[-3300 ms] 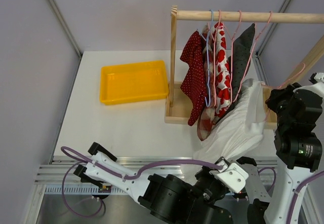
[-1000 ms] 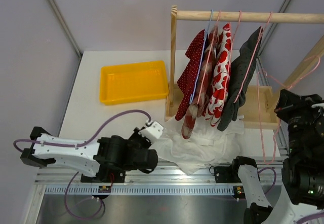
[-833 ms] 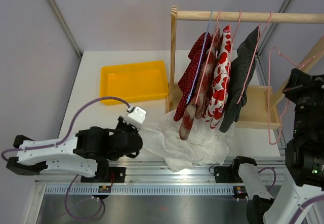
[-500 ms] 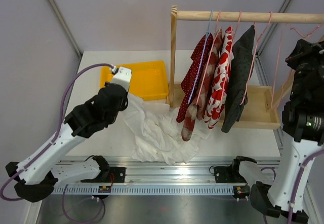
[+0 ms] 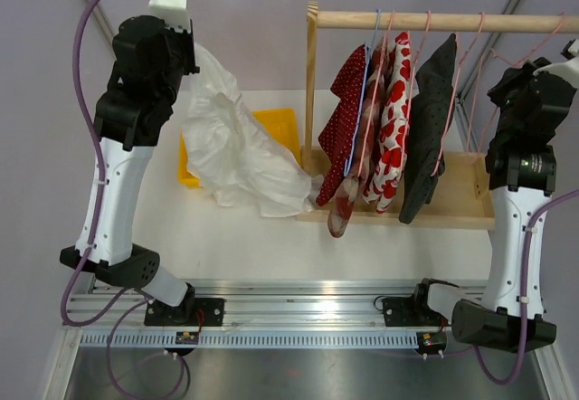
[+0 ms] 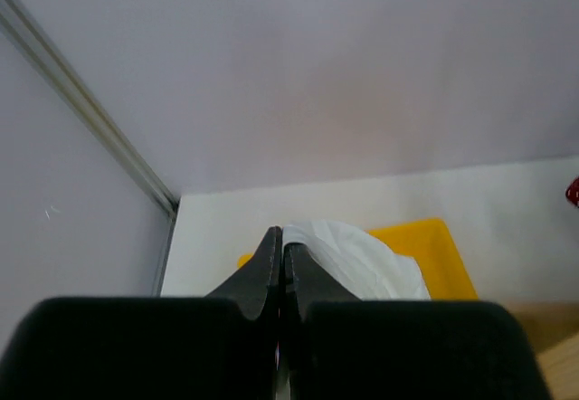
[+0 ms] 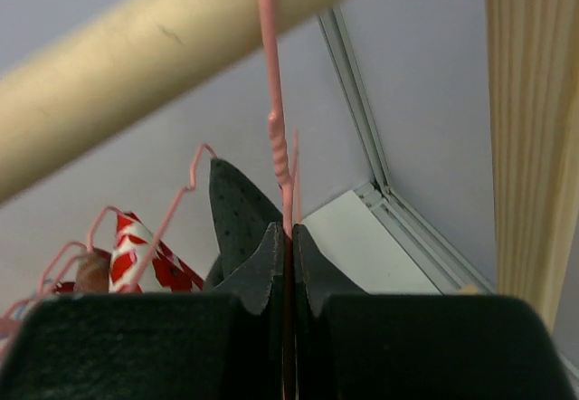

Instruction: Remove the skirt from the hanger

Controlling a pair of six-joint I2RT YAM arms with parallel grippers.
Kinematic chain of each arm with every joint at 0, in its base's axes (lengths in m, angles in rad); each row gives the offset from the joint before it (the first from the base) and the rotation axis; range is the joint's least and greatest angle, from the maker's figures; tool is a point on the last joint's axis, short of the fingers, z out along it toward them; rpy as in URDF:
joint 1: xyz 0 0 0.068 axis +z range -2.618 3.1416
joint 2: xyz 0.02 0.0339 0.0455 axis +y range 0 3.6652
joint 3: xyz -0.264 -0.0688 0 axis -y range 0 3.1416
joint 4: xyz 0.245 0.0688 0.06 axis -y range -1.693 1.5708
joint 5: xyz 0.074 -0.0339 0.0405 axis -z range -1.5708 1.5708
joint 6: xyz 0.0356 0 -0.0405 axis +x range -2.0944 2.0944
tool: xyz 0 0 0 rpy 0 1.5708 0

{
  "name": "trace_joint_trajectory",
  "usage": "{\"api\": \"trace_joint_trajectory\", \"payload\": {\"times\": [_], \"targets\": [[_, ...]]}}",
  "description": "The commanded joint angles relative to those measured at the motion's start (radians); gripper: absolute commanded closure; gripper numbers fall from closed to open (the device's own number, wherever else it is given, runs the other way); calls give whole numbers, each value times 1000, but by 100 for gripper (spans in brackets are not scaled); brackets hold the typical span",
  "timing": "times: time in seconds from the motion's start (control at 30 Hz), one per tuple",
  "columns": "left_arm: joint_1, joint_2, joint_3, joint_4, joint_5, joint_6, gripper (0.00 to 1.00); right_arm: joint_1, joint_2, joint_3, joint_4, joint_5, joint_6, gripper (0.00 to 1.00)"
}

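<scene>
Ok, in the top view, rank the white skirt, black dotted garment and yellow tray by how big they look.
1. white skirt, held high near the camera, which enlarges it.
2. black dotted garment.
3. yellow tray, mostly hidden behind the skirt.

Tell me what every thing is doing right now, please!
left hand: shut on the skirt, raised high.
skirt: off its hanger, dangling from the left hand.
right hand: shut on the pink hanger.
pink hanger: empty, up by the wooden rod.
yellow tray: on the table, partly hidden behind the skirt.
other clothes: hanging from the wooden rod.
</scene>
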Motion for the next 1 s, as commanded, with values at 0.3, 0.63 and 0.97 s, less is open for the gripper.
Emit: {"api": "trace_joint_trajectory", "payload": {"times": [0.3,0.63,0.97], "targets": [[206,243,71,223,194,-68,100,-4,-144,-256,33,-42,94,100],[250,461,-148,221,233,-220,100,-4,-204,-255,-40,-27,70,4],[278,212,-283,120,67,-374,1,-4,-393,-197,-140,55,56,1]]}}
